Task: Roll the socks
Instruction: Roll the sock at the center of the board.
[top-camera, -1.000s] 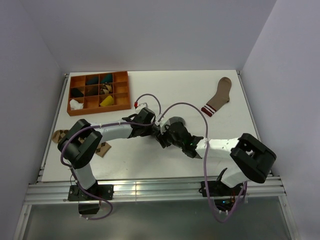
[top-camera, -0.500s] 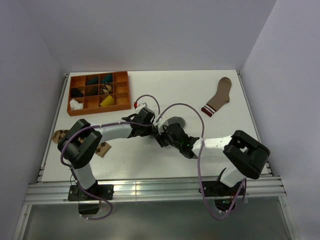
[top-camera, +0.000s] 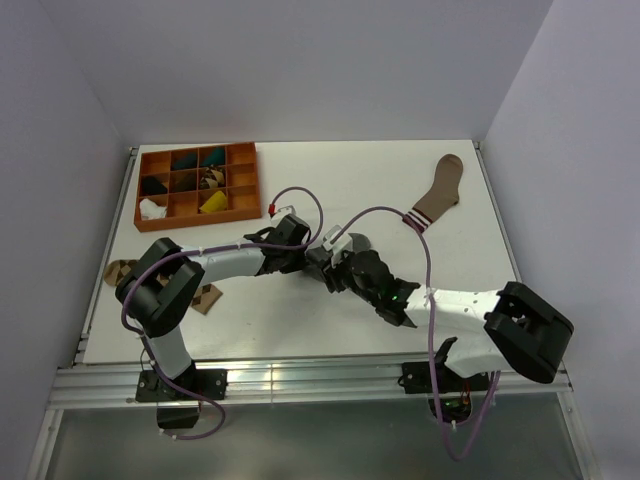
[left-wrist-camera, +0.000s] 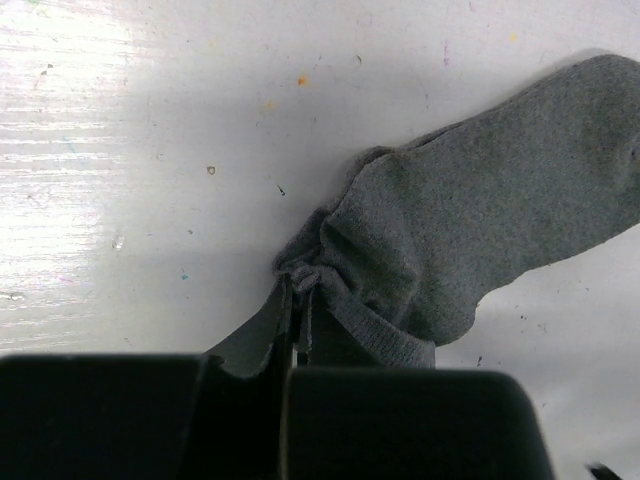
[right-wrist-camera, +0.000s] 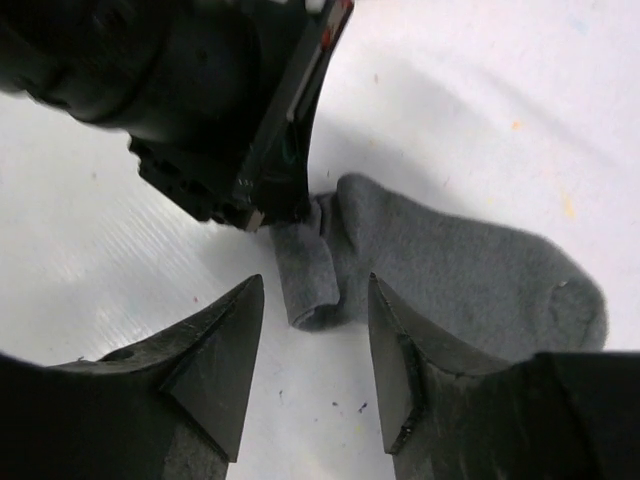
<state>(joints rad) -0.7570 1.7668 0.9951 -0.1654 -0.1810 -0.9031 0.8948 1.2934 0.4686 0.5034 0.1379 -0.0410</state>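
The grey sock (top-camera: 352, 242) lies mid-table, its cuff end folded into a short roll (right-wrist-camera: 305, 275). My left gripper (top-camera: 318, 256) is shut on the bunched cuff edge; in the left wrist view its tips (left-wrist-camera: 297, 292) pinch the fabric while the sock's body (left-wrist-camera: 480, 220) spreads to the right. My right gripper (top-camera: 345, 272) is open and empty; in the right wrist view it (right-wrist-camera: 313, 290) hovers just short of the roll with a finger on each side, not touching. A black bundle (top-camera: 152, 185) and a white bundle (top-camera: 150, 208) sit in tray compartments.
An orange compartment tray (top-camera: 255, 180) stands at the back left with several rolled pieces in it. A brown sock with a striped cuff (top-camera: 437, 192) lies at the back right. A diamond-patterned sock (top-camera: 205, 297) lies under the left arm near the left edge.
My right arm has swung its elbow out to the right and the right gripper has drawn back a little from the sock. The left gripper has stayed on the cuff.
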